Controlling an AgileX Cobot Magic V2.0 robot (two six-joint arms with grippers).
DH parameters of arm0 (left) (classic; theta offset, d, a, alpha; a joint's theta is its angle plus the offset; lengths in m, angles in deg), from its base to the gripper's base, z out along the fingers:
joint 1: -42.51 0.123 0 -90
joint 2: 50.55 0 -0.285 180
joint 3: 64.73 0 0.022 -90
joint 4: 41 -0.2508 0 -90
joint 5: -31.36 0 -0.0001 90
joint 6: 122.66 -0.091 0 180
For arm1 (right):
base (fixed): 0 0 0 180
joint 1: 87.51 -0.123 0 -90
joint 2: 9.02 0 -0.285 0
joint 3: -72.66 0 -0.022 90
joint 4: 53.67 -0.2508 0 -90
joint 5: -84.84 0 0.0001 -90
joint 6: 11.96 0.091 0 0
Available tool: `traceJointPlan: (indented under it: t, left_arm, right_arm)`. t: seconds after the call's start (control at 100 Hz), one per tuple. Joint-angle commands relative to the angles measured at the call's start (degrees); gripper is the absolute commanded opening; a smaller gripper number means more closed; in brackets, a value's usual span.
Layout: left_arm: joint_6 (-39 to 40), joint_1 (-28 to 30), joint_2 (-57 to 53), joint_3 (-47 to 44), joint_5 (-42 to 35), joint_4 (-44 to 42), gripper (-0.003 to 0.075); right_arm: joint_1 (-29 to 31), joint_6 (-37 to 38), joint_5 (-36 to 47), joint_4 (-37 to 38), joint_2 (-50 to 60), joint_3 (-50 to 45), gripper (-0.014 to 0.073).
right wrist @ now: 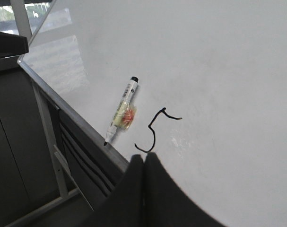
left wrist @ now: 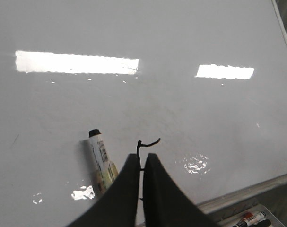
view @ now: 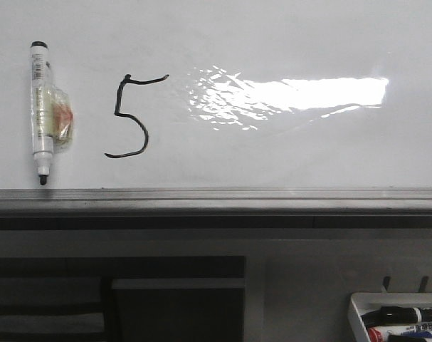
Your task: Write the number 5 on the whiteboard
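Observation:
A thin black wobbly number 5 (view: 130, 117) is drawn on the glossy whiteboard (view: 272, 43), left of a bright glare patch. A white marker (view: 41, 107) with a clear wrap round its middle lies flat on the board left of the 5, its uncapped black tip touching the rail. Neither gripper shows in the front view. In the left wrist view my left gripper (left wrist: 142, 157) is shut and empty, above the board, with the 5 (left wrist: 145, 143) just past its tips and the marker (left wrist: 101, 161) beside it. My right gripper (right wrist: 144, 156) is shut and empty near the 5 (right wrist: 157, 127) and the marker (right wrist: 122, 113).
A grey metal rail (view: 216, 199) runs along the board's near edge. A small white tray (view: 358, 313) with several markers sits below it at the right. Dark shelving stands below the rail at the left.

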Motion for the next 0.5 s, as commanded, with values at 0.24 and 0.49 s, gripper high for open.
traceJointPlan:
  t: [0.24, 0.49]
  left_arm:
    - [0.01, -1.13, -8.54, -6.90, -3.46, -1.36, -0.0020]
    - [0.01, -1.13, -8.54, -7.40, -3.46, -1.36, -0.0020]
  right_arm:
    - [0.25, -0.25, 3.40, 0.81, 23.57, -13.52, -0.0061]
    - [0.25, -0.25, 3.01, 0.81, 28.07, -15.58, -0.0061]
